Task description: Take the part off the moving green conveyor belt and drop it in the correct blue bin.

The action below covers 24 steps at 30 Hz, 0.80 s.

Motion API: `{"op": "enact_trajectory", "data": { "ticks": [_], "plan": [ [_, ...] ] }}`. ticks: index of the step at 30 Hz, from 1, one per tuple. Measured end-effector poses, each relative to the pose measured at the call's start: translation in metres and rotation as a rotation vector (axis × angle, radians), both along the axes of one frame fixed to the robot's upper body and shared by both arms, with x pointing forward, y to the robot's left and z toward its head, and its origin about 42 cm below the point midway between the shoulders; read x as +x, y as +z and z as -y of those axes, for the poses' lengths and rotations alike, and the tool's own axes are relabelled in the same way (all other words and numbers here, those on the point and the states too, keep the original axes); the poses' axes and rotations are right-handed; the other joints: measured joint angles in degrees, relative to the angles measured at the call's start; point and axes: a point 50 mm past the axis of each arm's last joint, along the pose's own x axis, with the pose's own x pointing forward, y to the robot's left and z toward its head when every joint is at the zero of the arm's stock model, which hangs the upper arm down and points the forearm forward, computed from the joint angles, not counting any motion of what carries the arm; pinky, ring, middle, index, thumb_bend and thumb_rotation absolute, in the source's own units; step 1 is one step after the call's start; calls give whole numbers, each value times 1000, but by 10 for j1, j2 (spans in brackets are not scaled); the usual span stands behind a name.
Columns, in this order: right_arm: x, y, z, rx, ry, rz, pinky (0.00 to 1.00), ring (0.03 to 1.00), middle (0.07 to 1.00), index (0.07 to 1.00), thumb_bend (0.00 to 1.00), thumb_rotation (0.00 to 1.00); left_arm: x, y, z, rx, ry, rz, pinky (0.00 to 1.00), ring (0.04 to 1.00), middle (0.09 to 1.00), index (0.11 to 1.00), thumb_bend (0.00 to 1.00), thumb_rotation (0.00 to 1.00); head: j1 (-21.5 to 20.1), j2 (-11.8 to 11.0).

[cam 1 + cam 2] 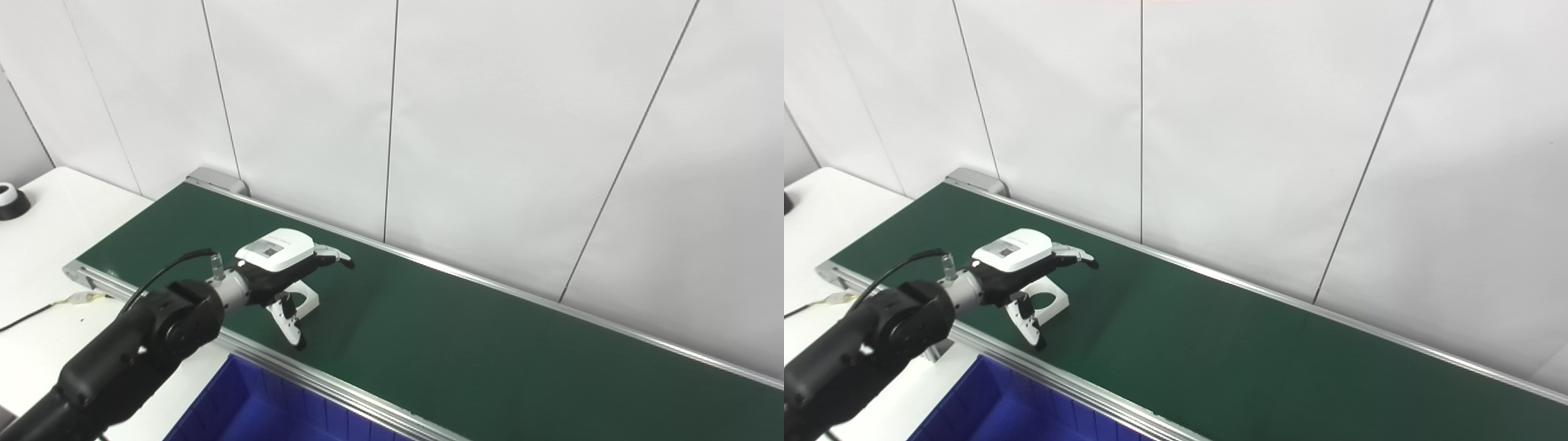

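From the left, over the white tabletop [55,226], the robot's black left arm reaches onto the dark green conveyor belt [465,343], and its left hand [283,269] hovers palm down, white back plate up, above the near left stretch of the belt. Directly under the palm lies the small white flat part with a round hole [304,299], resting on the belt, with the thumb hanging at its near side and the fingers [334,254] stretched out above its far side. The hand is spread and grips nothing; I cannot tell whether it touches the part. The deep blue plastic bin [245,404] sits just below the belt's near rail, toward the robot. The right hand is nowhere in view.
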Motion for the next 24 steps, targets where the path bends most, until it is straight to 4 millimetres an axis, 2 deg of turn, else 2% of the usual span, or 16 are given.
{"op": "enact_trajectory", "data": {
  "ticks": [5, 8, 14, 17, 24],
  "plan": [
    [0, 0, 1, 3, 0, 0, 918, 911, 914, 996, 720, 492, 16, -5, -5, 110, 8, -16, 733, 842, 878, 843, 919, 0, 2, 2],
    [0, 0, 1, 3, 0, 0, 919, 912, 914, 995, 719, 497, 24, -9, -6, 157, 7, -25, 711, 818, 865, 833, 926, 0, 2, 3],
    [0, 0, 1, 3, 1, 0, 914, 909, 913, 993, 712, 500, 41, -27, -12, 241, 1, -53, 703, 803, 869, 837, 890, 0, 0, 6],
    [0, 0, 2, 2, 1, 0, 922, 916, 917, 996, 722, 504, 46, -33, -12, 276, -6, -58, 661, 759, 856, 823, 880, 0, -1, 7],
    [0, 1, 2, 2, 1, 1, 912, 911, 913, 997, 726, 514, 61, -51, -15, 314, 9, -83, 637, 757, 851, 816, 882, 0, -2, 9]
  ]
}}
